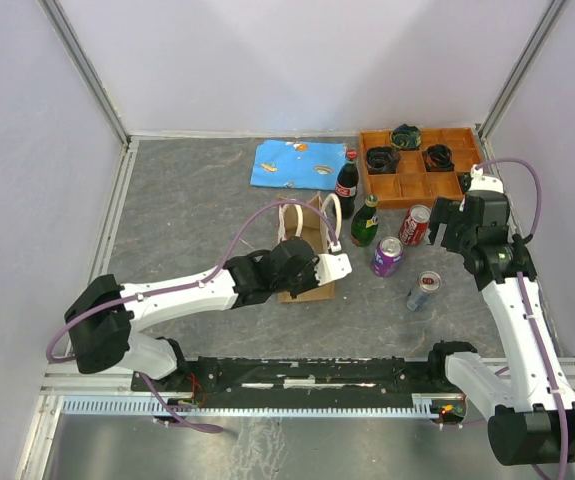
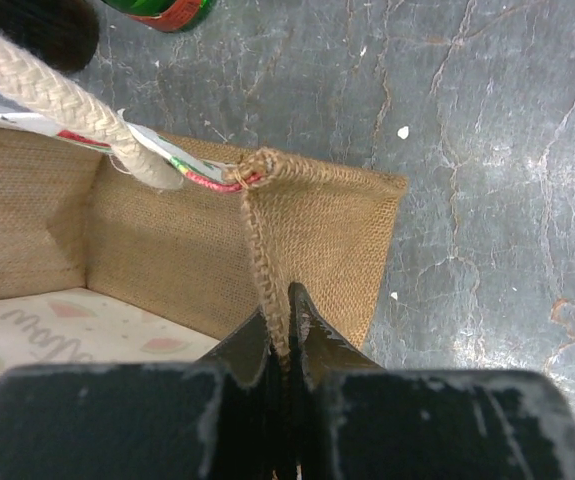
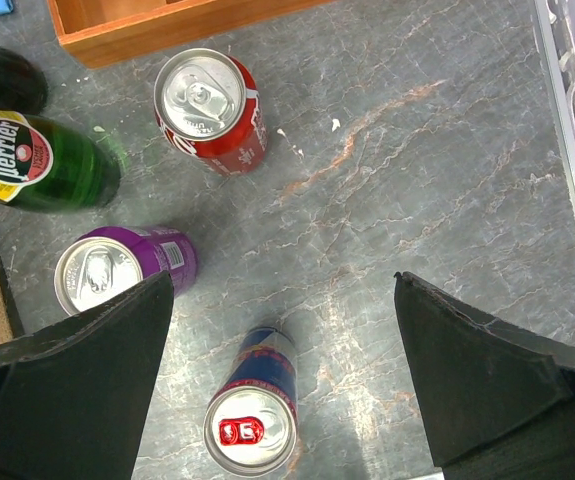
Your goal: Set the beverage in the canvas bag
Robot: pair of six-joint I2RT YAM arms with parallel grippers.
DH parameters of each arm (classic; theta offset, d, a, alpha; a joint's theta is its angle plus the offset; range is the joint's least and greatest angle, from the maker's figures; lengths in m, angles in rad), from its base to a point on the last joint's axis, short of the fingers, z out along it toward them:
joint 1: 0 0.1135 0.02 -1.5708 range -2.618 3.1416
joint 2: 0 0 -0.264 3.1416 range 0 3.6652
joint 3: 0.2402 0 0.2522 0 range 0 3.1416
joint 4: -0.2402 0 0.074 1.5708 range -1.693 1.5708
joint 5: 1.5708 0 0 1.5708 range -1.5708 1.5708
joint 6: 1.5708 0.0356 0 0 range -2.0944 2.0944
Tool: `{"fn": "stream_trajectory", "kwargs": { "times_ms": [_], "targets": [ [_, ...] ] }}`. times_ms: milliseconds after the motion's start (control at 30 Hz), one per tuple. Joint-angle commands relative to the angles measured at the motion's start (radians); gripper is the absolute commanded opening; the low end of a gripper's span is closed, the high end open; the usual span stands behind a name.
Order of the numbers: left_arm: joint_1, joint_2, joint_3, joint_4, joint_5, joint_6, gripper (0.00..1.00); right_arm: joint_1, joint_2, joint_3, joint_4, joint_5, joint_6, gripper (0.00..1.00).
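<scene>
- The canvas bag [image 1: 305, 240] stands upright near the middle of the tabletop [image 1: 187, 220], mouth open, with its cream rope handles [image 1: 331, 212] raised above the rim.
- The left hand [image 2: 289, 300] is clenched on the bag's burlap rim, pinching the middle of the near edge between its dark fingers [image 2: 252, 345]. In the top view this grip is at the bag's 6 o'clock side.
- The left wrist view looks down into the bag: tan woven walls and a pale printed floor, with one rope handle crossing the upper left.
- The drinks all stand outside the bag, grouped at its 3 o'clock side.
- A green Perrier bottle [image 1: 366, 222] is just beside the bag, and a dark cola bottle [image 1: 347, 183] with a red cap is at that bottle's 11 o'clock.
- A purple can [image 1: 387, 256], a red can [image 1: 415, 224] and a blue-and-silver can [image 1: 424, 291] sit further towards 3 o'clock, apart from one another.
- The right hand [image 3: 282, 285] hangs above these cans, released and spread wide, grasping nothing. The blue-and-silver can shows between its fingers [image 3: 77, 380].
- A wooden tray [image 1: 412, 186] lies at the bag's 2 o'clock, with dark coiled items [image 1: 438, 157] in its far compartments.
- A blue patterned cloth [image 1: 297, 165] lies flat at the bag's 12 o'clock.
</scene>
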Motion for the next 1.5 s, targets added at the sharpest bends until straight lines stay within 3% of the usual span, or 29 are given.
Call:
{"fn": "stream_trajectory", "kwargs": {
  "times_ms": [0,133,167,300,333,400,800,900,1100,1267,1467],
  "targets": [
    [-0.003,0.016,-0.014,0.068,0.023,0.050,0.03,-0.004,-0.001,-0.006,0.039,0.013,-0.002,0.99],
    [-0.003,0.024,-0.017,0.064,0.029,0.048,0.03,-0.003,0.006,-0.003,0.041,0.011,-0.002,0.99],
    [-0.003,0.025,-0.014,0.058,0.029,0.044,0.10,-0.004,0.009,-0.002,0.041,0.011,-0.002,0.99],
    [-0.003,0.008,0.002,0.020,0.051,0.026,0.72,-0.004,0.017,0.004,0.041,0.008,-0.002,0.99],
    [-0.004,-0.005,0.007,0.014,0.054,0.022,0.83,-0.003,0.018,0.006,0.041,0.007,-0.002,0.99],
    [-0.003,-0.032,0.027,0.001,0.054,0.013,0.91,-0.004,0.023,0.009,0.040,0.003,-0.003,0.99],
    [0.012,-0.173,0.295,-0.057,-0.165,-0.053,0.93,-0.005,0.055,0.076,0.100,-0.043,-0.012,0.99],
    [0.129,-0.156,0.379,-0.072,-0.193,-0.116,0.90,-0.004,0.080,0.121,0.160,-0.069,-0.018,0.99],
    [0.425,-0.055,0.458,-0.192,-0.067,-0.364,0.88,0.000,0.266,0.287,0.298,-0.178,-0.066,0.91],
    [0.524,-0.049,0.460,-0.197,-0.036,-0.453,0.88,0.123,0.434,0.414,0.423,-0.159,-0.142,0.91],
    [0.604,-0.083,0.409,-0.196,-0.002,-0.511,0.88,0.197,0.522,0.401,0.605,-0.200,-0.128,0.91]
  ]
}}
